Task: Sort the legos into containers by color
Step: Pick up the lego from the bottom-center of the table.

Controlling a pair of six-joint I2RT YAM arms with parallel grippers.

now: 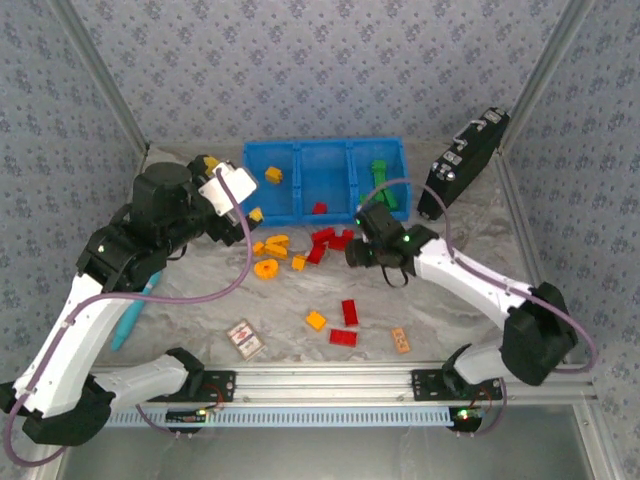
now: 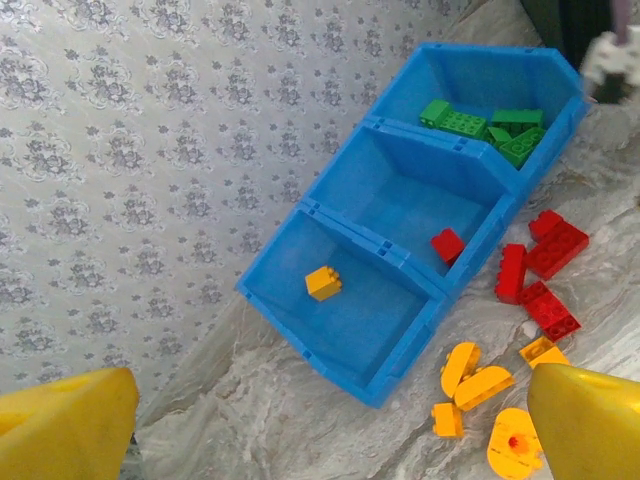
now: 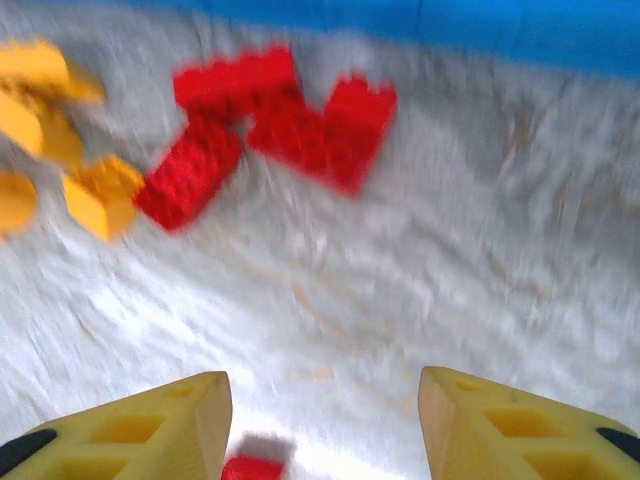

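The blue bin stands at the back with three containers: an orange lego in the left one, a red lego in the middle one, green legos in the right one. Red legos and orange legos lie on the table before it, with an orange ring. My left gripper hangs open and empty above the bin's left front corner. My right gripper is open and empty, low over the table just right of the red legos; a small red lego lies by its left finger.
A black case leans at the back right. Near the front lie an orange lego, two red legos, a patterned card, a thin orange tag and a teal pen. Patterned walls close three sides.
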